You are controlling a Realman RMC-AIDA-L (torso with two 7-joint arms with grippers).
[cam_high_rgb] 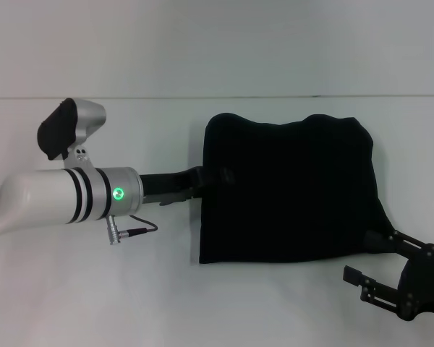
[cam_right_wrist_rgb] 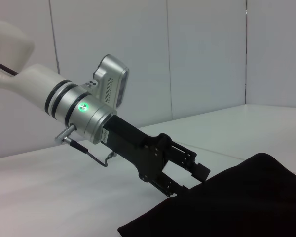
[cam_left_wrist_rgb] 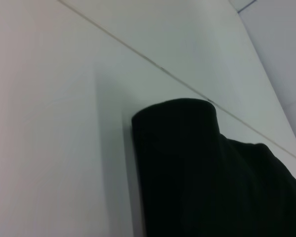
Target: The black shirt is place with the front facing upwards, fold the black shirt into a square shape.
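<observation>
The black shirt lies folded into a rough square on the white table, with no lettering or label showing. My left gripper is at the shirt's left edge, fingers spread and their tips against the cloth. It also shows in the right wrist view, low over the edge of the shirt. My right gripper is open at the shirt's near right corner, with one finger above the cloth. The left wrist view shows only a rounded fold of the shirt.
The white table spreads to the left and in front of the shirt. A white wall stands behind the table's far edge. A thin cable hangs under my left wrist.
</observation>
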